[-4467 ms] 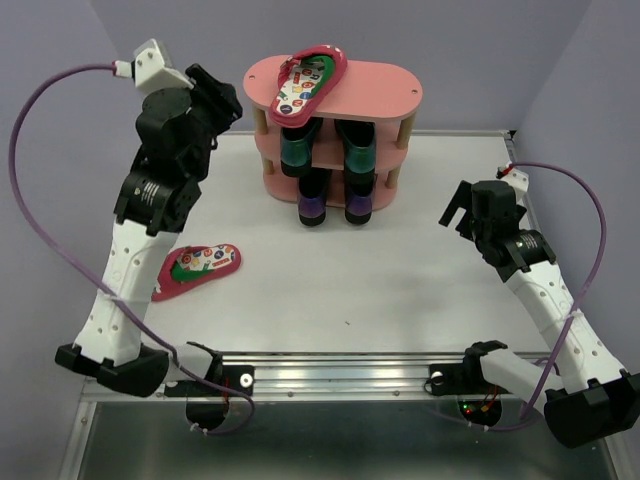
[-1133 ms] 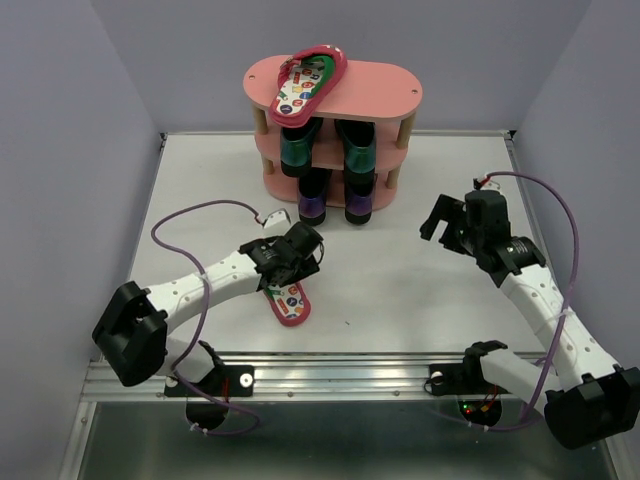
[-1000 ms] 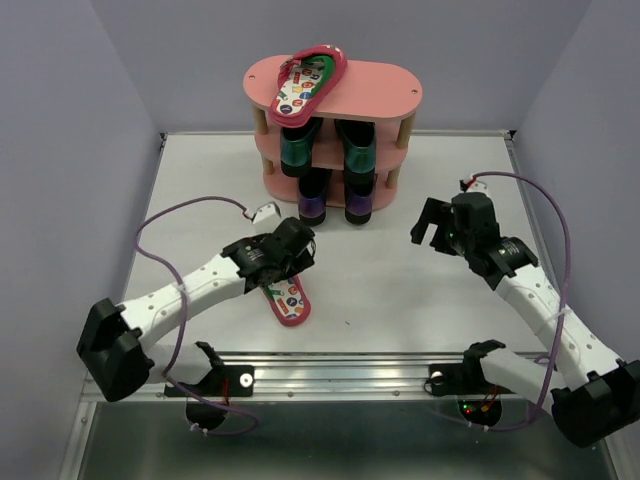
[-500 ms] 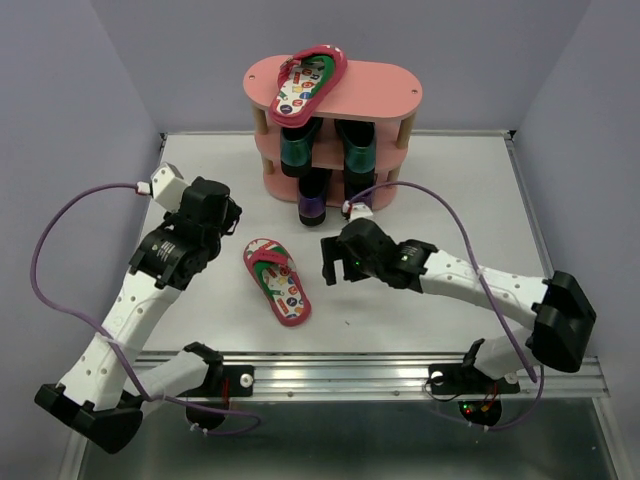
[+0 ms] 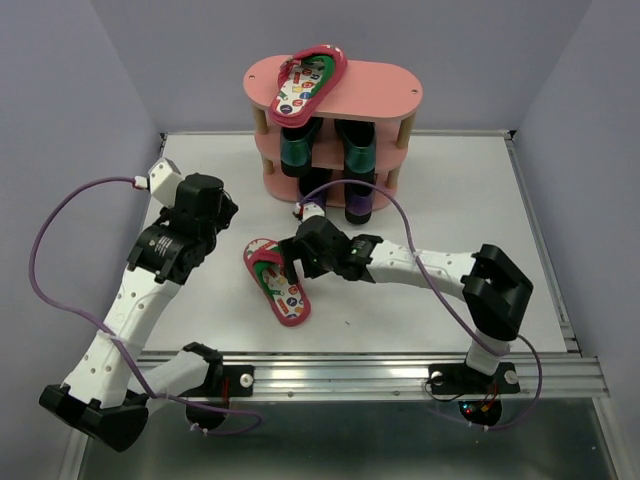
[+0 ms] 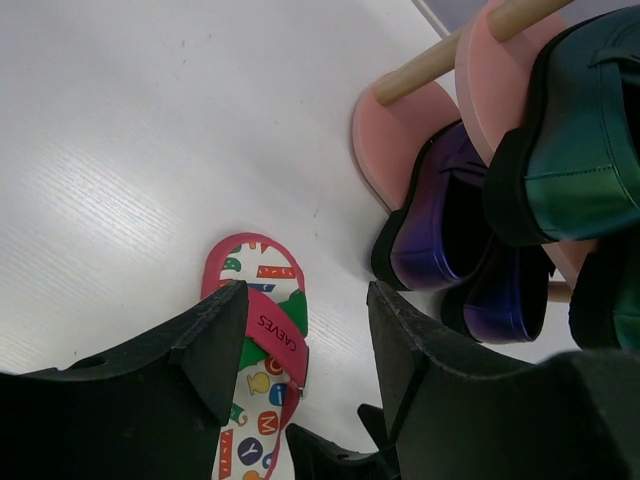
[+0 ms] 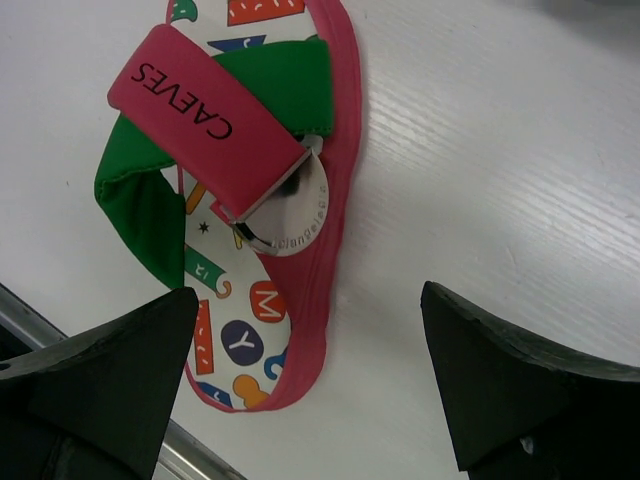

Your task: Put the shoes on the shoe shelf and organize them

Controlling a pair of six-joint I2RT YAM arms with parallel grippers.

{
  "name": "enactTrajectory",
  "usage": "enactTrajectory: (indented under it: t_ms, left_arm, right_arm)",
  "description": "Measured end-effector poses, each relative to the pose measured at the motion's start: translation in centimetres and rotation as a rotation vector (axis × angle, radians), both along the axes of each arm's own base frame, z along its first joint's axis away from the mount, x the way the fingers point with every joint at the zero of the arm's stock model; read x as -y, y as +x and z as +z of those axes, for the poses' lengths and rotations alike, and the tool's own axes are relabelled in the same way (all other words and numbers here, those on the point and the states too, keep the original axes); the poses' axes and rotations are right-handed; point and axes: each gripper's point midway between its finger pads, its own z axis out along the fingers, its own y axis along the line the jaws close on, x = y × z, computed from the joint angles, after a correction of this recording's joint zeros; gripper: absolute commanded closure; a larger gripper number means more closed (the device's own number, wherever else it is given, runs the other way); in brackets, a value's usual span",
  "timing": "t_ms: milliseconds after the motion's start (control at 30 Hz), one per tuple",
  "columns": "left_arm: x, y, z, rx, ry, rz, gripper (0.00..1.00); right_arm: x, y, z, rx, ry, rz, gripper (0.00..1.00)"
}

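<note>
Red flip-flop (image 5: 277, 283) lies on the desk (image 5: 450, 200) between the near edge and the shoe shelf (image 5: 390, 85) at the far edge. Right gripper (image 7: 308, 300) hangs spread wide just over it; left gripper (image 6: 305, 300), spread and empty, hovers nearby.

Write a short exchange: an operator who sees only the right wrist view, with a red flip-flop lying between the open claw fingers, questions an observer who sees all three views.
Operator: My right claw is open over a red flip-flop. Where is its partner?
Observer: The other flip-flop lies on the left half of the top board of the shoe shelf. The right half of that board is bare.
Operator: Is the left claw anywhere near my shoe?
Observer: The left claw is open and holds nothing. In the top view it sits off to the flip-flop's left, not touching it.
</note>
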Motion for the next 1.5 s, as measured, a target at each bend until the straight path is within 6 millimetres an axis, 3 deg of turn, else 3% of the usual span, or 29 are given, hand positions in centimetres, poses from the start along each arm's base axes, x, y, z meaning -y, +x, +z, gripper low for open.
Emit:
enactTrajectory:
  t_ms: [233,333,433,567,833,967,1067,1233,1300,1367,1500]
  left_arm:
    - [-0.7,0.2,0.1,0.003,0.007,0.015,0.38]
    - [-0.7,0.3,-0.1,0.005,0.005,0.012,0.38]
    - [-0.5,0.3,-0.8,-0.009,-0.002,-0.001,0.38]
    - [-0.2,0.3,-1.0,-0.011,-0.009,-0.015,0.38]
    - [-0.2,0.5,-0.7,-0.001,-0.009,-0.017,0.38]
    - [-0.8,0.5,-0.7,-0.001,0.005,-0.002,0.4]
    - [-1.4,0.6,-0.6,0.004,0.019,0.019,0.41]
    - [-2.4,0.4,0.2,0.023,0.039,0.049,0.41]
    - [-2.7,0.3,0.8,0.038,0.042,0.059,0.41]
    - [-3.0,0.1,1.3,0.053,0.04,0.067,0.41]
    - [-3.3,0.0,1.6,0.062,0.041,0.078,0.41]
  right_arm:
    - [-2.5,1.1,-2.5,0.002,-0.038,0.032,0.18]
    - [-3.5,1.4,-3.6,0.004,-0.061,0.051,0.4]
    - [-4.5,2.0,-4.3,0.017,-0.077,0.06,0.77]
    - [-4.4,2.2,-4.5,0.036,-0.106,0.066,0.99]
    - [-3.7,1.6,-3.6,0.042,-0.127,0.108,0.99]
    - [-3.0,0.6,-0.1,0.059,-0.092,0.148,0.99]
    - [-2.4,0.1,4.4,0.106,-0.029,0.171,0.99]
    - [-0.6,-0.8,13.8,0.244,0.1,0.185,0.99]
    - [0.2,-0.8,16.7,0.292,0.126,0.176,0.99]
    - [0.9,-0.3,20.8,0.366,0.161,0.15,0.99]
    - [2.2,0.8,26.7,0.487,0.196,0.087,0.99]
